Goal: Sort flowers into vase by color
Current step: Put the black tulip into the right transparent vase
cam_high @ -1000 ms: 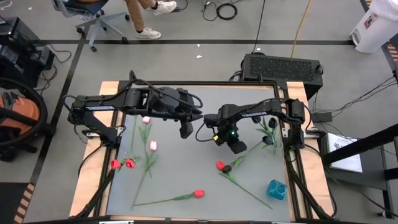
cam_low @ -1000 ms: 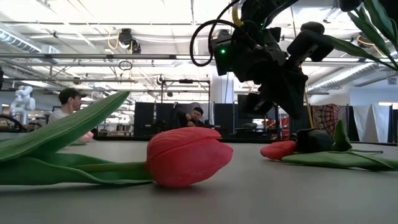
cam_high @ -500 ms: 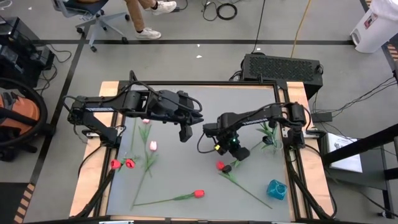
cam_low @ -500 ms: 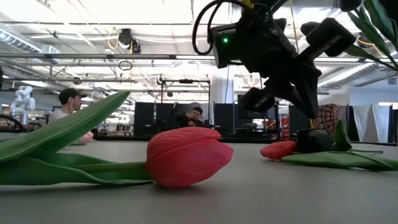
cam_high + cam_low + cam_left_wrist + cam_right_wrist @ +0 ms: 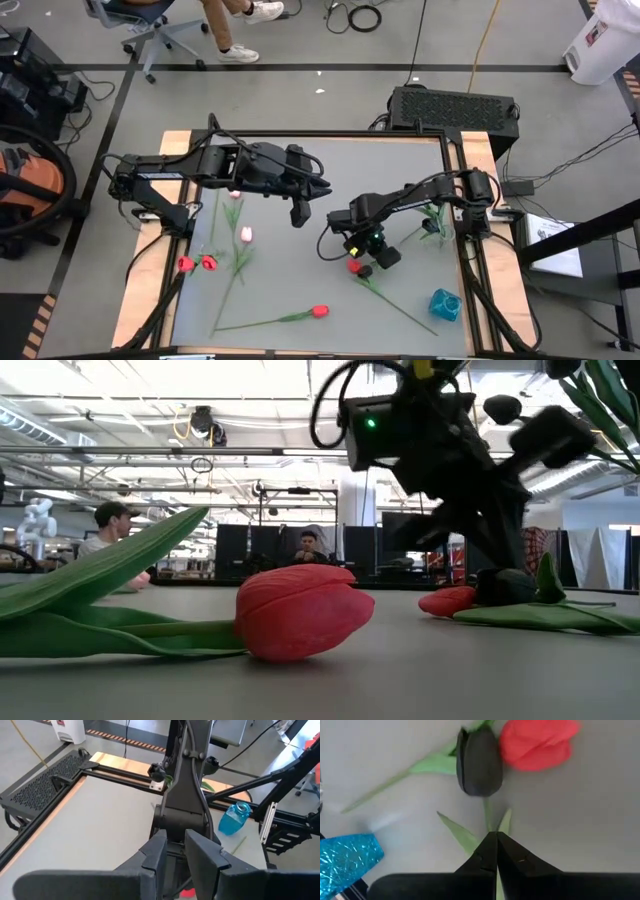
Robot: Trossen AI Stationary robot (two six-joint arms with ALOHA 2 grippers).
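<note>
A red tulip head and a black tulip head lie side by side on the grey table, right of centre, with their green stems trailing away. My right gripper is shut and points steeply down just above the black tulip's stem; in the high view both heads show beside it. My left gripper hangs high over the table's middle. A narrow gap shows between its fingers, with nothing in it. The blue vase stands at the near right. My right gripper's shut fingertips stand over the black tulip's stem, just behind its head, coming from above. Whether they touch the stem I cannot tell. The flower lies flat on the table.
Two pink tulips and two red heads lie at the left. A long-stemmed red tulip lies near the front edge, close to the low camera. Green leaves and stems lie by the right arm's base.
My right gripper has travelled toward the table's near edge, sinking slightly toward the red and black heads, and stayed shut. The flowers have not moved.
</note>
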